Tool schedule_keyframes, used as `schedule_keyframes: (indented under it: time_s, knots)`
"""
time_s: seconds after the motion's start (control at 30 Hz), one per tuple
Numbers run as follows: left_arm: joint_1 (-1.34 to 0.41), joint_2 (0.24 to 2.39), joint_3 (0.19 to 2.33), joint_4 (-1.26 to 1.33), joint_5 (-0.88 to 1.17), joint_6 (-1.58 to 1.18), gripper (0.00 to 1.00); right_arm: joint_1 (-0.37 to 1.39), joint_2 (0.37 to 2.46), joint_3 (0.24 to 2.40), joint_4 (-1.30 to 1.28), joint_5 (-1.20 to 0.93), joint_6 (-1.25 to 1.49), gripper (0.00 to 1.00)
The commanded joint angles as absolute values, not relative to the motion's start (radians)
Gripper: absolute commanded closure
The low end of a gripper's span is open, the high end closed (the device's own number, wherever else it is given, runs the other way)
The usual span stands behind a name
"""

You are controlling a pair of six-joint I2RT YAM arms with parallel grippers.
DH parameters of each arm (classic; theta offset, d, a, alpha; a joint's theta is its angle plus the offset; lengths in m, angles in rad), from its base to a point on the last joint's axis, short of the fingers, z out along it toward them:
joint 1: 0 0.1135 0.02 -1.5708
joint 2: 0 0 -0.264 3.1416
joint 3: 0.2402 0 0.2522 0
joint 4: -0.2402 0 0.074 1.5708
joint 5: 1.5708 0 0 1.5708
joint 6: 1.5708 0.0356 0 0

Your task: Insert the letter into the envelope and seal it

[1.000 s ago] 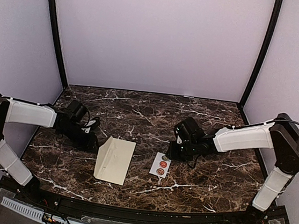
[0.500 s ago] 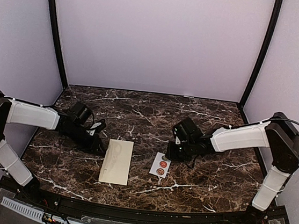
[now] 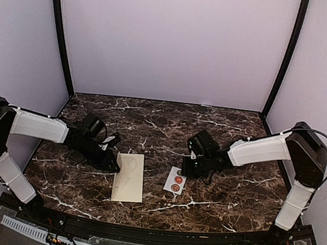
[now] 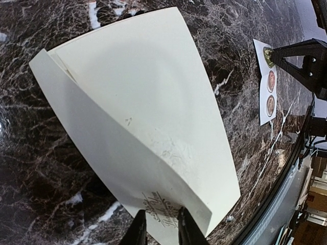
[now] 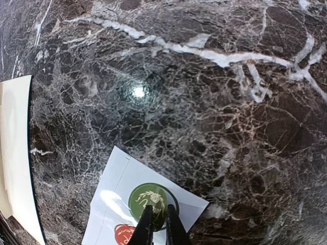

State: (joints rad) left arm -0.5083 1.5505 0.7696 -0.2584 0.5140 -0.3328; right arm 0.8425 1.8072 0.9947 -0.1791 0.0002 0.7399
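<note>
The cream envelope [image 3: 129,178] lies on the marble table, short side toward me. In the left wrist view it [image 4: 153,117] is curved, with one layer folded over and raised, and a printed mark shows by the fingers. My left gripper [image 3: 115,164] [image 4: 161,229] is part open at its far-left edge. The letter itself is not visible. My right gripper [image 3: 185,169] [image 5: 158,224] is nearly closed on the round green sticker [image 5: 152,200] at the far end of the white sticker strip [image 3: 175,180] [image 5: 115,178]. A red sticker [image 5: 124,235] sits below it.
The dark marble table [image 3: 227,189] is enclosed by purple walls with black corner posts. The sticker strip lies just right of the envelope, and also shows in the left wrist view [image 4: 261,104]. The envelope's edge shows at the left of the right wrist view [image 5: 13,153].
My left gripper has moved right and toward me, and the envelope's left side has lifted and curled up. My right gripper has nearly closed on the sticker strip.
</note>
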Motion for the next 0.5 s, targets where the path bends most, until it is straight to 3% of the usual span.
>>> schedule_keyframes:
  time_s: [0.0,0.47]
  knots:
    - [-0.520,1.569,0.797,-0.246,0.534,-0.341,0.79,0.843,1.819,1.020,-0.150,0.005,0.738,0.94]
    - [-0.530,1.624,0.834,-0.261,0.536,-0.325,0.79,0.849,1.825,1.037,-0.160,0.018,0.734,1.00]
